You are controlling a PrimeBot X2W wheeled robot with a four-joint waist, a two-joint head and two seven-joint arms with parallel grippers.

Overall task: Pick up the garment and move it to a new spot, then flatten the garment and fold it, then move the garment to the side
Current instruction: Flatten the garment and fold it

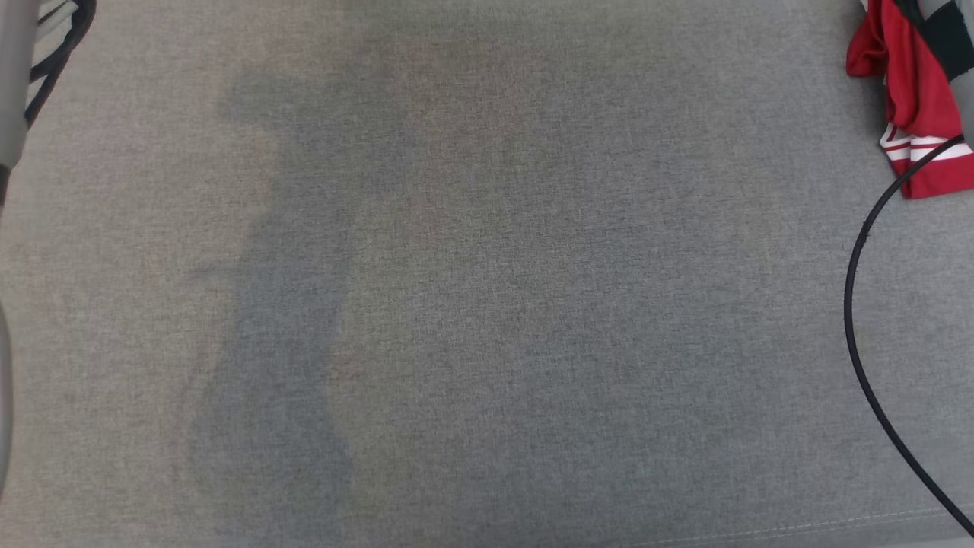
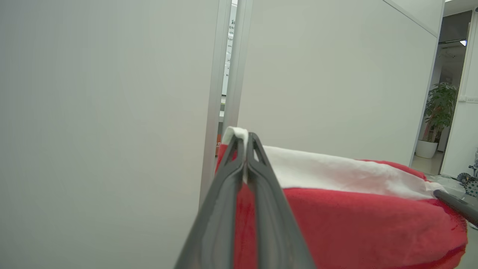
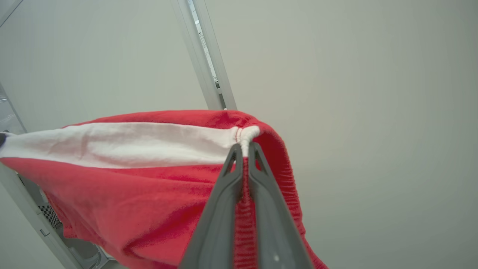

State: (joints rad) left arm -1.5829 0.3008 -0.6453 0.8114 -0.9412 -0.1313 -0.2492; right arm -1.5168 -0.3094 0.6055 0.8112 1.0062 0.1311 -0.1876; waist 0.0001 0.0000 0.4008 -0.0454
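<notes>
- The left pincer [image 2: 244,144] is clamped shut on the white band of a soft red garment with a white stripe [image 2: 373,224] — a fold of white cloth pokes out past its tips.
- The right pincer [image 3: 244,149] is closed on the band's other end, beside the ribbed red hem.
- The garment spans between both pincers, held up before pale partition panels [image 2: 336,74].
- From the head view another red garment sits at the top right corner, by a thin black cable [image 1: 852,304], on the grey woven-fabric worktop [image 1: 487,304].

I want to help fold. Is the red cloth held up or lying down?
Held up: the left gripper and right gripper each pinch the garment's white edge.
</notes>
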